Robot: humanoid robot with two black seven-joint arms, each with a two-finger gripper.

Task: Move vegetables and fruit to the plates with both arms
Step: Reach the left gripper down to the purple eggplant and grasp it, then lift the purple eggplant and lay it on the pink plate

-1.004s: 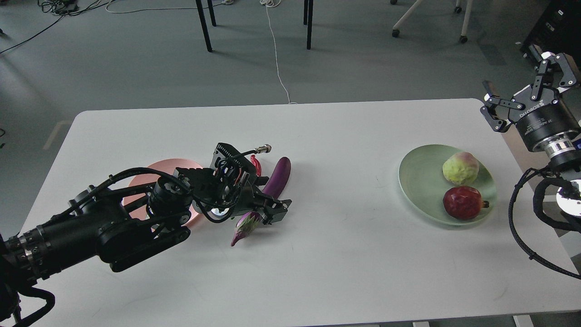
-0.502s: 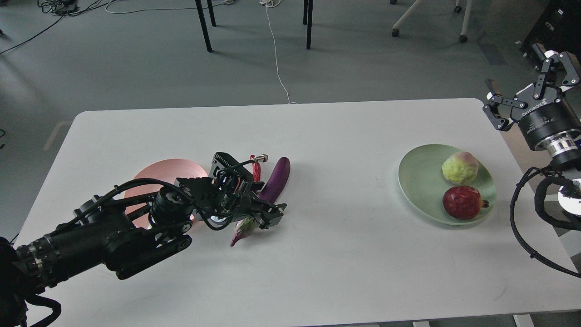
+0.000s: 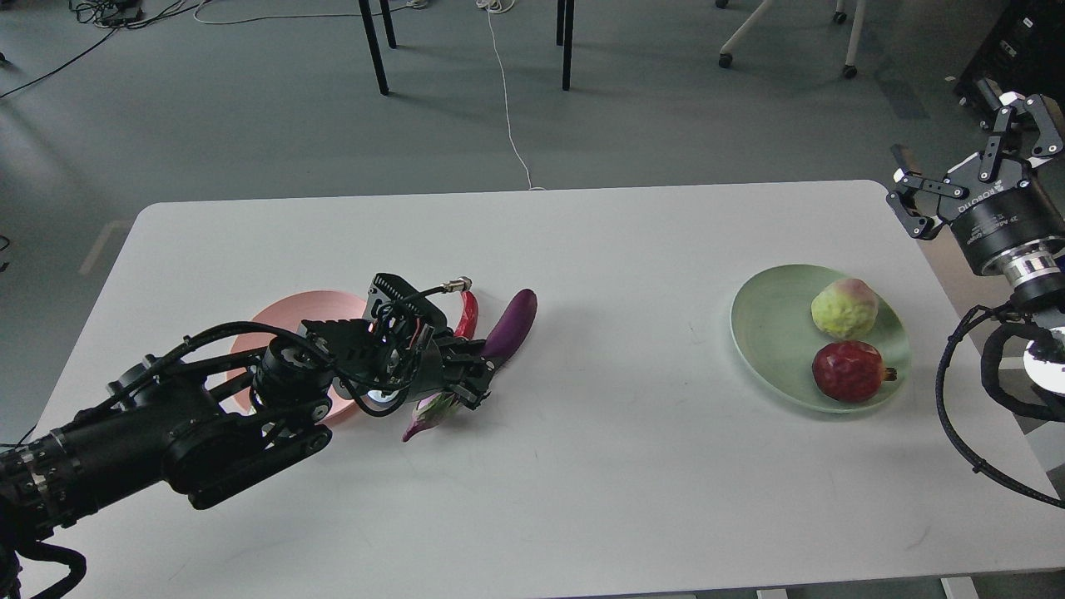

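Looking down from the head camera, I see a white rectangular table with rounded corners (image 3: 582, 466) filling most of the view, standing on a grey-green floor (image 3: 250, 125). Beyond its far edge stand thin black furniture legs (image 3: 374, 50), a white cable (image 3: 507, 125) runs across the floor toward the table, and pale chair legs on castors (image 3: 749, 33) sit at the upper right.

My left gripper (image 3: 466, 384) reaches in low over the table's left half. Its jaws sit at the calyx end of the long glossy purple eggplant (image 3: 509, 323), but the black fingers blur into the wrist housing, so I cannot tell whether they pinch it or only flank it. The eggplant lies on the table, slanting from its pale green-purple calyx near me up toward its rounded far tip. A shiny curved red chili pepper (image 3: 468, 314) lies just beside it on the left, partly hidden behind my wrist. The pale pink round plate (image 3: 287, 320) lies behind my left arm, mostly covered by it.

On the right, the pale mint green round plate (image 3: 761, 333) holds both fruits: the bumpy yellow-green fruit with a pink blush (image 3: 844, 308) farther from me, the dark red bumpy fruit (image 3: 850, 371) nearer, close together.

My right gripper (image 3: 965, 170) hangs off the table's right edge, jaws spread wide and holding nothing.
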